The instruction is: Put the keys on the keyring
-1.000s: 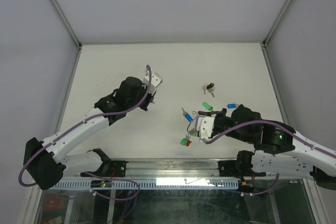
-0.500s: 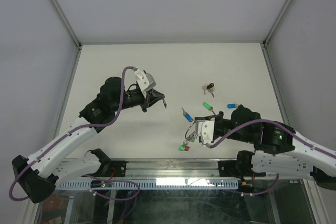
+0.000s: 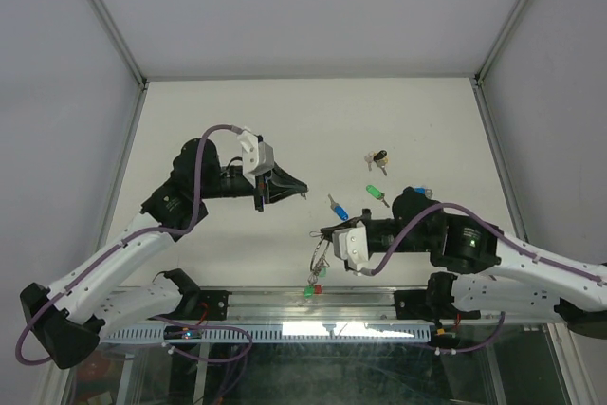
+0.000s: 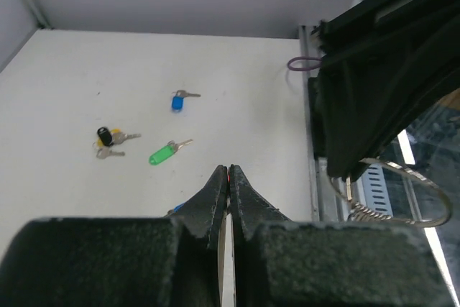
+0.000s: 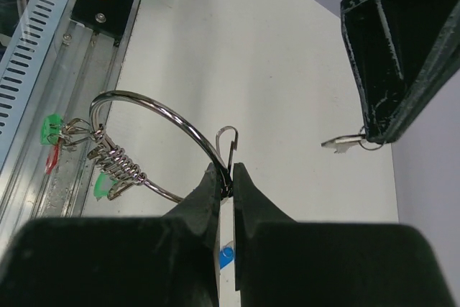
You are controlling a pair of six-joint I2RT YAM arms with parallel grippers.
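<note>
My right gripper (image 5: 227, 176) is shut on the thin silver keyring (image 5: 147, 115) at its wire clasp and holds it off the table. Green-capped keys (image 5: 50, 128) and a red-capped one (image 5: 52, 160) dangle from its coil. From above, the keyring (image 3: 318, 253) hangs by the near edge. My left gripper (image 3: 302, 191) is shut on a small silver key (image 5: 343, 142), whose blade sticks out toward the ring, a short gap away; a red speck shows between its tips (image 4: 228, 172). Loose keys lie on the table: blue (image 3: 337, 208), green (image 3: 377, 194), another blue (image 4: 177, 101).
A small black-and-yellow key bunch (image 3: 377, 158) lies further back on the white table (image 3: 209, 120). The metal rail and cable tray (image 3: 285, 327) run along the near edge, right under the hanging ring. Grey walls close in the table's sides and back.
The left gripper has swung up from pointing steeply down to pointing right, toward the ring, with its key. The right gripper has carried the keyring left toward the near edge.
</note>
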